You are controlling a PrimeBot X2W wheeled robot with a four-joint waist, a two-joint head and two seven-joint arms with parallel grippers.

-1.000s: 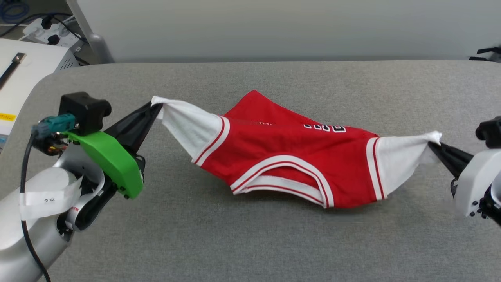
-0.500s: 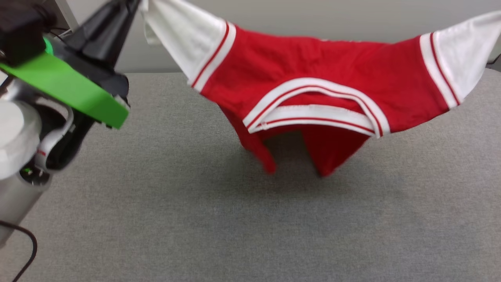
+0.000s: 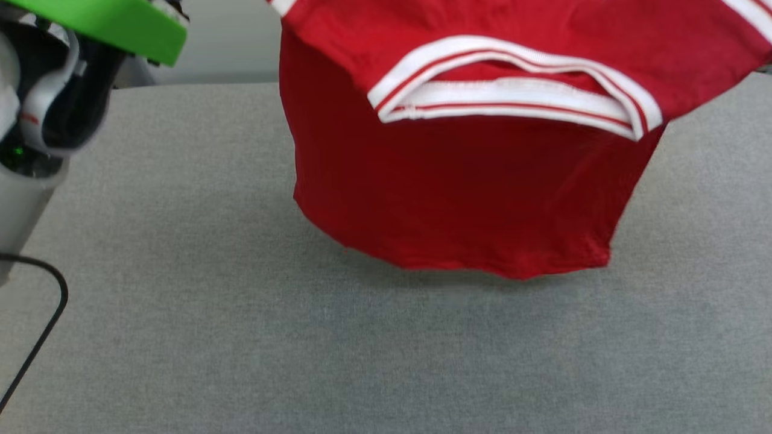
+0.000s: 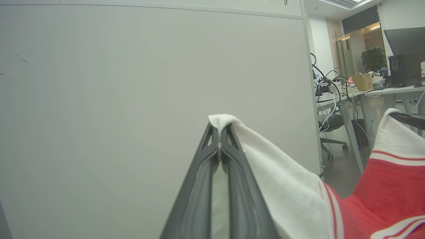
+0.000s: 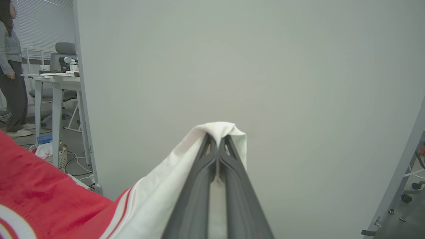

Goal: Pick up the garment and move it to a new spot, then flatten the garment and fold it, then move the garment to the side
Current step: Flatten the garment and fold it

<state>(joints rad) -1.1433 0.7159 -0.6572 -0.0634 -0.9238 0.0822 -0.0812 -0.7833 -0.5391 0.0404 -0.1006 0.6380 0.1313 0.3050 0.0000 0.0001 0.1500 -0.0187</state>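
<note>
The garment (image 3: 458,199), a red jersey T-shirt with a red-white striped neckline, hangs in the air above the grey table (image 3: 241,349), its hem just over the surface. In the left wrist view my left gripper (image 4: 219,127) is shut on the tip of one white sleeve (image 4: 285,186). My right gripper (image 5: 217,137) in the right wrist view is shut on the other white sleeve (image 5: 159,199). The lettering and number are hidden. In the head view the left arm's green bracket (image 3: 114,24) sits at the top left.
A pale partition wall (image 4: 132,99) stands behind the table. Desks, chairs and cables (image 4: 335,99) lie beyond it on one side. A person (image 5: 10,66) stands by a desk far off in the right wrist view. A black cable (image 3: 42,325) hangs at the table's left edge.
Both grippers have lifted the garment off the table by its sleeves. Its body has dropped open and hangs flat, and the sleeve tips have left the top of the head view.
</note>
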